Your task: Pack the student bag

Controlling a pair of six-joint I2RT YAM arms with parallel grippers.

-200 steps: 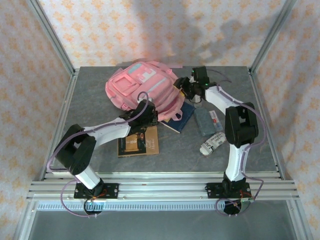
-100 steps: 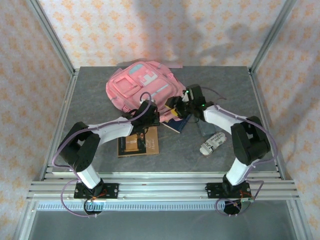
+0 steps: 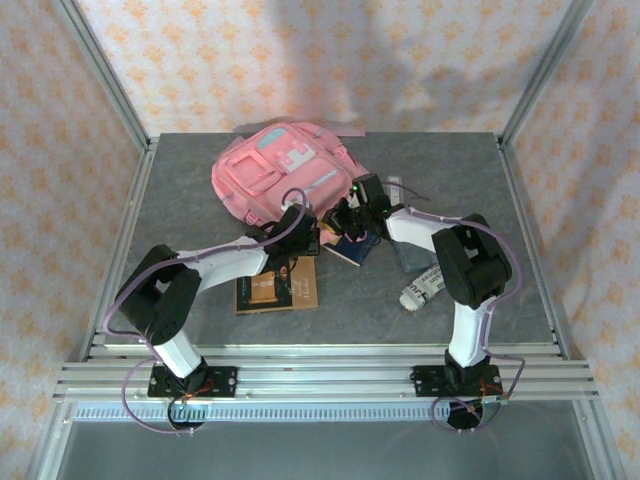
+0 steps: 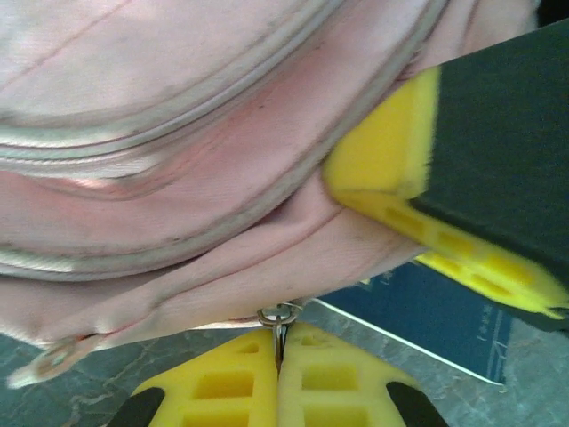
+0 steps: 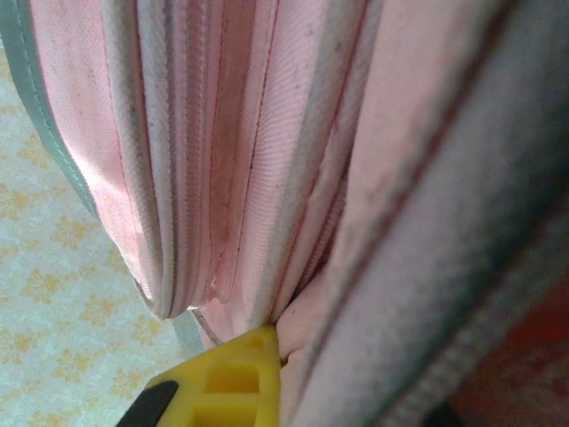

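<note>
We judge the bag (image 3: 275, 170) soft and floppy: left pincer (image 4: 278, 345) clamps its zip pull (image 4: 278, 316), right pincer (image 3: 345, 222) pinches its fabric.

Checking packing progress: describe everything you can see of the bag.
The bag is a pink fabric backpack lying front-up at the back of the table, with zip pockets and a blue and white patch. The left end effector is shut on a metal zip pull at its near edge; the right end effector pinches fabric beside it. A blue book lies against that edge.

Soft, even light; student bag (image 5: 462, 178) blurred close-up.
</note>
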